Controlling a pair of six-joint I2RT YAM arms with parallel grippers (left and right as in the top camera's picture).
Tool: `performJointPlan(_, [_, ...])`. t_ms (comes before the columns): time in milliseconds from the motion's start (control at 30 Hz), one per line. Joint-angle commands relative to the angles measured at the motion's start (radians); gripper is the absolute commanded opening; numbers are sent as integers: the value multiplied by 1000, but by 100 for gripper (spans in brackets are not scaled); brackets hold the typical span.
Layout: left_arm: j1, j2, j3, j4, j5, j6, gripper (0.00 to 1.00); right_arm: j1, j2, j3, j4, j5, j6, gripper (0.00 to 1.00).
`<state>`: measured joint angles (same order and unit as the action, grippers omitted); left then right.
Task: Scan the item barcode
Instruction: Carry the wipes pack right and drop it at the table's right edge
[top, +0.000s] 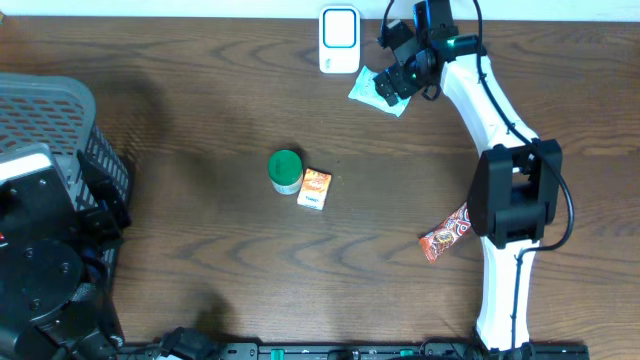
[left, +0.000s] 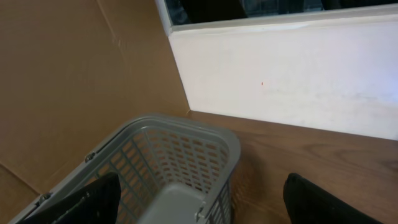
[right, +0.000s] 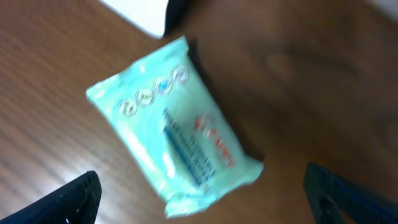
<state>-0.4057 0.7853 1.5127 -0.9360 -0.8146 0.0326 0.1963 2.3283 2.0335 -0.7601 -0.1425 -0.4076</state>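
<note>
Wipes pack (right: 174, 121) lies beside scanner (top: 340, 40), seemingly beneath spread right hand (right: 208, 202).

The right arm (top: 497, 110) runs back from its pincer (top: 392, 84) in white tubular links joined by boxy black housings (top: 515, 195). A thin black cable (top: 570, 208) loops alongside, and a small green light (top: 452, 42) sits just behind the pincer. The left arm (top: 40, 270) is bulky black casing, and the fingers (right: 71, 200) are matte black.

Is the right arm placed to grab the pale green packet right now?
Probably yes: the right end effector hangs open just above the packet, with nothing lying between them.
</note>
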Motion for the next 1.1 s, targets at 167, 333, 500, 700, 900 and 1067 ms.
performJointPlan(167, [3,2,-4,1,-9,-5,84,19,133,10,50,-30,-126,99])
performJointPlan(333, [3,2,-4,1,-9,-5,84,13,196,10,84,-27,-128,99])
performJointPlan(500, [3,2,-4,1,-9,-5,84,1,258,10,38,-35,-102,72])
performJointPlan(700, [3,2,-4,1,-9,-5,84,1,220,31,-97,-33,-84,45])
performJointPlan(900, [3,2,-4,1,-9,-5,84,-26,61,99,-323,-7,-32,46])
performJointPlan(1067, [3,2,-4,1,-9,-5,84,-84,-109,100,-491,208,111,46])
